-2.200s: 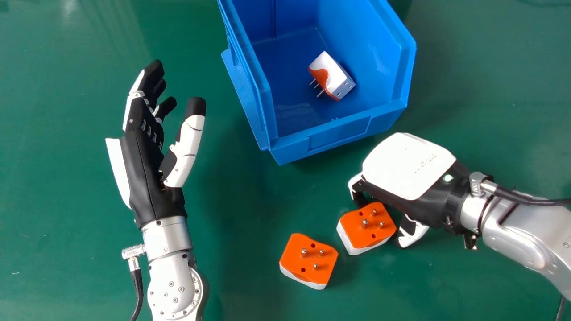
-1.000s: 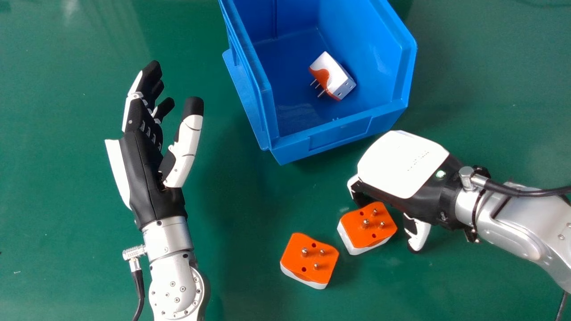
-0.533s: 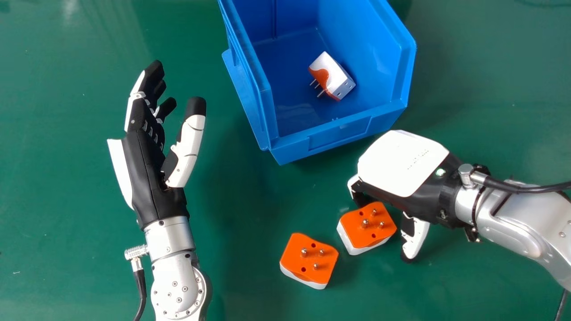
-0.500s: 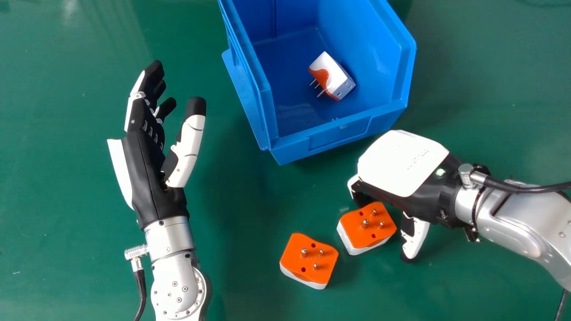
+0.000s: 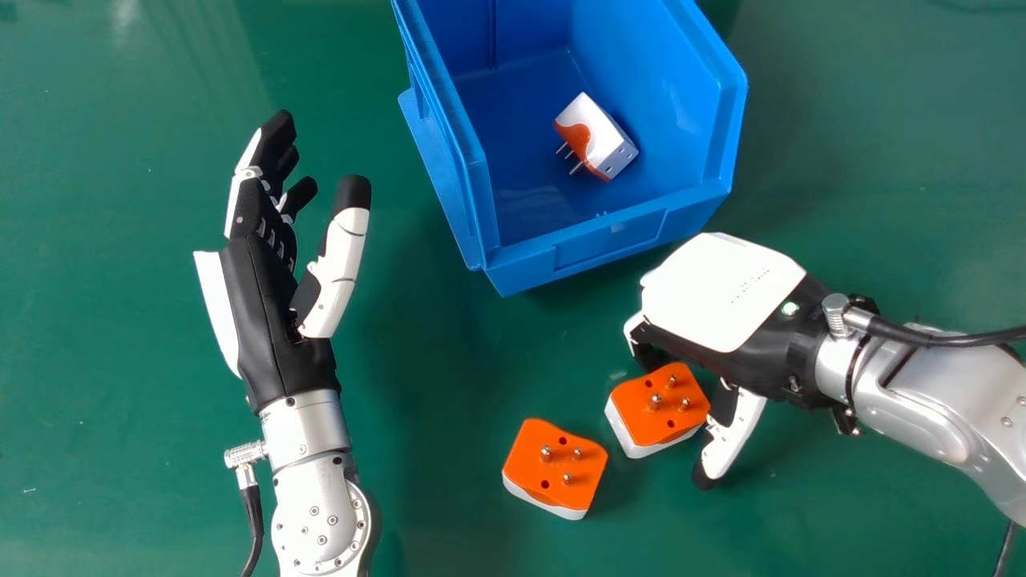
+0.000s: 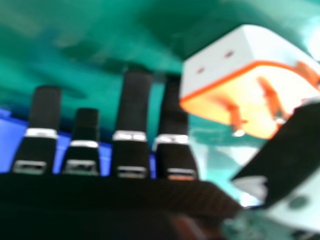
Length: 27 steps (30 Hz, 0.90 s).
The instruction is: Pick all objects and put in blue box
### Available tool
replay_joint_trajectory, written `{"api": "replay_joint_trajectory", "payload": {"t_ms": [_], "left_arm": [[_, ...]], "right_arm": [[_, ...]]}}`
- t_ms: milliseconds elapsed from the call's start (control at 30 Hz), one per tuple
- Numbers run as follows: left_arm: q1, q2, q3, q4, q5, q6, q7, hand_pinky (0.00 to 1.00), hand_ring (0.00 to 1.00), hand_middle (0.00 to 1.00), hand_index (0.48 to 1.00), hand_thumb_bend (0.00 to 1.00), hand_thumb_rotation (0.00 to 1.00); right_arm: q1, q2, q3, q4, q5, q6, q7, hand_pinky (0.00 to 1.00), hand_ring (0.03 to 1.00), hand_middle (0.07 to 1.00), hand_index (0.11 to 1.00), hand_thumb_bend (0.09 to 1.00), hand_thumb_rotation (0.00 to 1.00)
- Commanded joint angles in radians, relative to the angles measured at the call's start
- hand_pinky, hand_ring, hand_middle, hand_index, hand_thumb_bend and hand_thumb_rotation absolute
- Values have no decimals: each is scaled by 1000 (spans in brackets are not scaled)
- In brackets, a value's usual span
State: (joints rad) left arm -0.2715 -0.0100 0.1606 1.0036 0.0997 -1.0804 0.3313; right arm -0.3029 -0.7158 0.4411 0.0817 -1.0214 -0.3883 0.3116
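An orange-and-white plug adapter (image 5: 597, 135) is lying inside a blue plastic box (image 5: 609, 240); a second adapter (image 5: 659, 409) and third adapter (image 5: 555, 469) are resting prongs-up on the green tabletop (image 5: 449, 361).

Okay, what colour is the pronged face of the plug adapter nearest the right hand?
Orange; the pronged face shows best in the head view.

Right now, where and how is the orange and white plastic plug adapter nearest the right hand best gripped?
I'd grip the adapter by opposite sides, from the robot's right with the right hand: fingers toward the blue plastic box, thumb opposite. The block sits metal pins up, so its top looks awkward.
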Motion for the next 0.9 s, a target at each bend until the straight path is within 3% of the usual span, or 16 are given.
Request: {"api": "replay_joint_trajectory", "payload": {"t_ms": [0, 267, 400, 600, 867], "left_arm": [[-9, -4, -7, 0, 12, -17, 4, 828, 885, 877, 822, 717, 546], [-10, -8, -5, 8, -3, -28, -13, 828, 885, 876, 821, 715, 543], [-9, -10, -5, 8, 4, -32, -8, 829, 885, 877, 821, 716, 543], [-6, -9, -8, 3, 22, -26, 14, 829, 886, 877, 821, 716, 544], [-5, -15, -8, 4, 20, -31, 15, 827, 884, 877, 821, 715, 547]], "right_arm": [[-13, -1, -14, -1, 10, 19, 4, 646, 851, 894, 915, 976, 526], [-10, 4, -14, 2, 14, 11, -32, 649, 854, 898, 922, 980, 563], [-11, 14, -10, -2, 15, 16, -30, 647, 854, 898, 921, 980, 572], [-8, 31, -16, -3, 32, 19, -39, 645, 853, 899, 921, 975, 566], [-10, 51, -9, 16, 54, -7, -80, 636, 847, 892, 911, 959, 523]]}}
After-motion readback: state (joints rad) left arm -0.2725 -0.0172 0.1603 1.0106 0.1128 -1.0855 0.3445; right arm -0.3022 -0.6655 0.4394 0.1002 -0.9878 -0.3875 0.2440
